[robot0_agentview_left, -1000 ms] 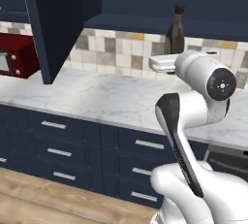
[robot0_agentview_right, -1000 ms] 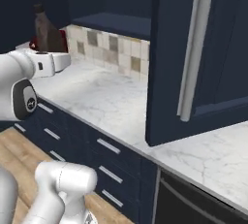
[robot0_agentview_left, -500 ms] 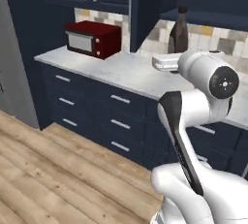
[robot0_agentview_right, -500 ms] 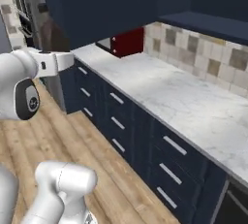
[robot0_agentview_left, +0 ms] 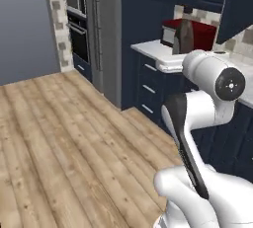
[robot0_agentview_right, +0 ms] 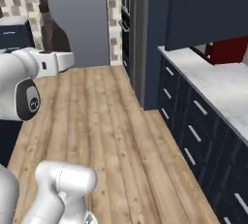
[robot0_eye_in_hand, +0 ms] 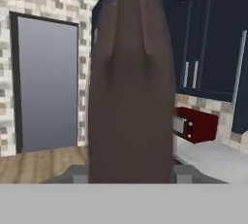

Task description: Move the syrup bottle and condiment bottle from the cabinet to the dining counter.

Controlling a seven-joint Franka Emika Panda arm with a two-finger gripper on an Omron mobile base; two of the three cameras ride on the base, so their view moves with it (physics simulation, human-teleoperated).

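Floor [robot0_agentview_left: 64, 138] of pale wood planks spreads wide under the robot, bordered by navy drawer units [robot0_agentview_right: 203, 136] with short silver handles and a white marble surface [robot0_agentview_right: 218, 80] above them. Above these hang dark navy cabinets [robot0_eye_in_hand: 208, 34] with long silver bar handles. The white arm rises from its rounded base, bends at a dark-capped elbow and reaches level at about chest height. The hand [robot0_eye_in_hand: 131, 172] is clamped on the syrup bottle [robot0_eye_in_hand: 131, 87], holding it upright in the air. In the hand view the bottle's smooth dark brown body stands close to the lens, its top cut off by the frame. In the left base view the arm hides the bottle's lower part. A red microwave [robot0_eye_in_hand: 196, 123] sits on the surface.
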